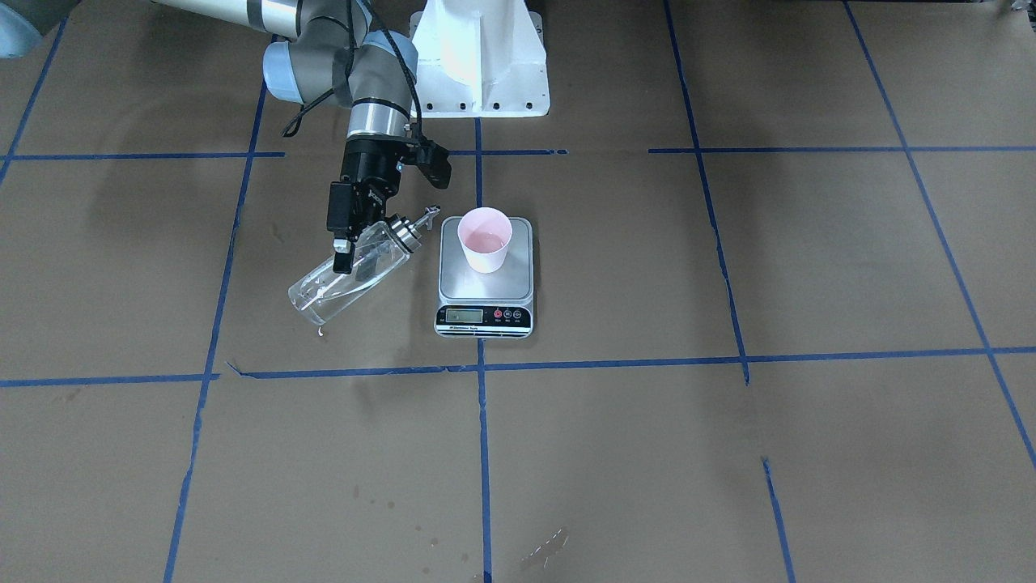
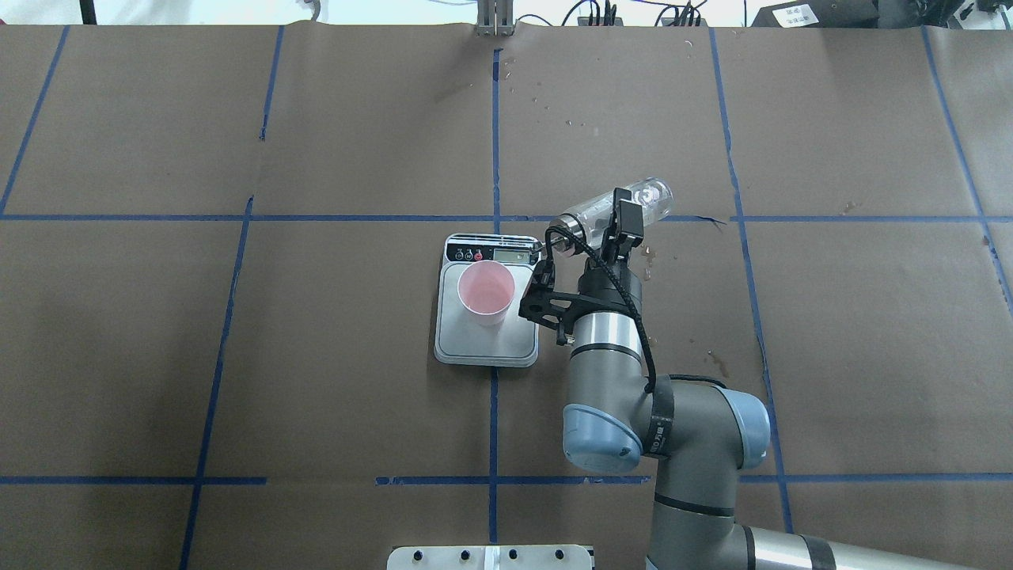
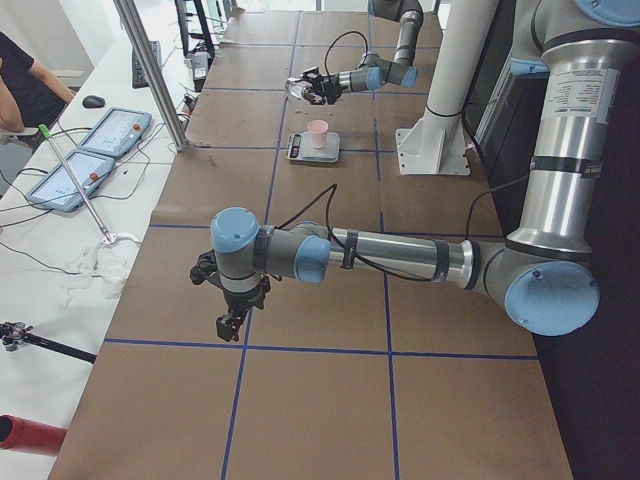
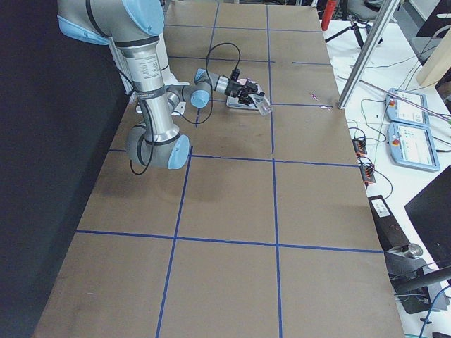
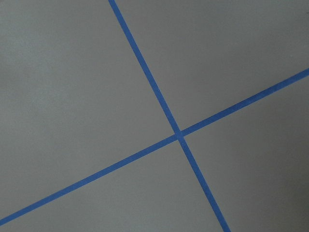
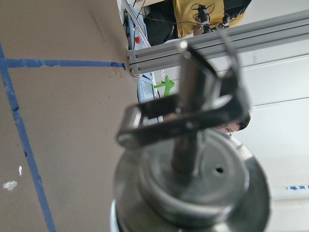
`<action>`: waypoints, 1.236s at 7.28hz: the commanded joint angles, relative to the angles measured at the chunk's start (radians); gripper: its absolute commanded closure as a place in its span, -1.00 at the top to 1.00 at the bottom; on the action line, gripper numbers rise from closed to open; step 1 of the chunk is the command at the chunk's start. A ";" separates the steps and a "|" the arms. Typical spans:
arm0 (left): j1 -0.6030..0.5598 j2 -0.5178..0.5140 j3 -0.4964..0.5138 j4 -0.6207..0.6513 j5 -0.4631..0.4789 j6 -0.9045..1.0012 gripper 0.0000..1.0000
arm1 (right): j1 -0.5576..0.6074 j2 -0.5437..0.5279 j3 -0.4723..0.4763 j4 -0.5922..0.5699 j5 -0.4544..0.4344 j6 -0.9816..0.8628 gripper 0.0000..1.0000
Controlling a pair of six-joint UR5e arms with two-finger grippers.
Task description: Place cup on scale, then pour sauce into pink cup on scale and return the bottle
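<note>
The pink cup stands upright on the scale, near its middle; both also show in the overhead view, cup and scale. My right gripper is shut on the clear glass bottle, held above the table beside the scale and tipped nearly onto its side. The silver cap and spout point toward the scale, short of the cup's rim. The lower middle of the right wrist view is filled by the cap. No sauce is visible. My left gripper hangs over bare table far from the scale; it is open.
The white robot pedestal stands behind the scale. Blue tape lines cross the brown paper. Small wet spots lie under the bottle. A rail, tablets and a person are along the operators' edge.
</note>
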 commanded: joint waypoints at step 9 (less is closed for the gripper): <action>0.000 -0.001 0.003 0.005 0.000 0.000 1.00 | -0.001 0.079 -0.069 -0.043 -0.163 -0.385 -1.00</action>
